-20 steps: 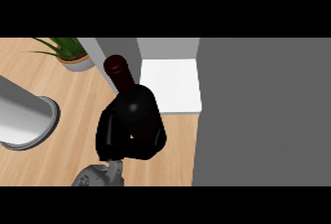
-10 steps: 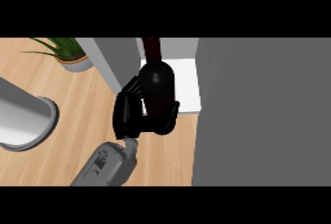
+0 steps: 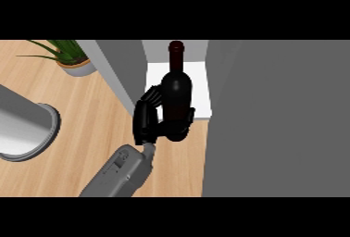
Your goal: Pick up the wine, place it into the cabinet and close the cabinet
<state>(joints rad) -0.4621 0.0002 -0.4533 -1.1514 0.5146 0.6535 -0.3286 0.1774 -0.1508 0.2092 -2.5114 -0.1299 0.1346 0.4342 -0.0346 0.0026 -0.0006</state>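
One hand [image 3: 146,121], fingers [image 3: 152,97] curled round wine bottle [image 3: 176,88], bottle upright at cabinet [image 3: 123,83] opening

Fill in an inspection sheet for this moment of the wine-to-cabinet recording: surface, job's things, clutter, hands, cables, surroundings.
Surface: light wooden floor, bare where it shows.
Job's things: dark wine bottle, neck pointing up, over the front edge of the cabinet's white shelf; cabinet open, its grey door standing at the right of the opening.
Clutter: potted plant at the far left; grey round container at the left edge.
Hands: one hand curled round the bottle's lower body; which arm it belongs to cannot be told; no other hand seen.
Cables: nothing seen.
Surroundings: grey cabinet door fills the right side.
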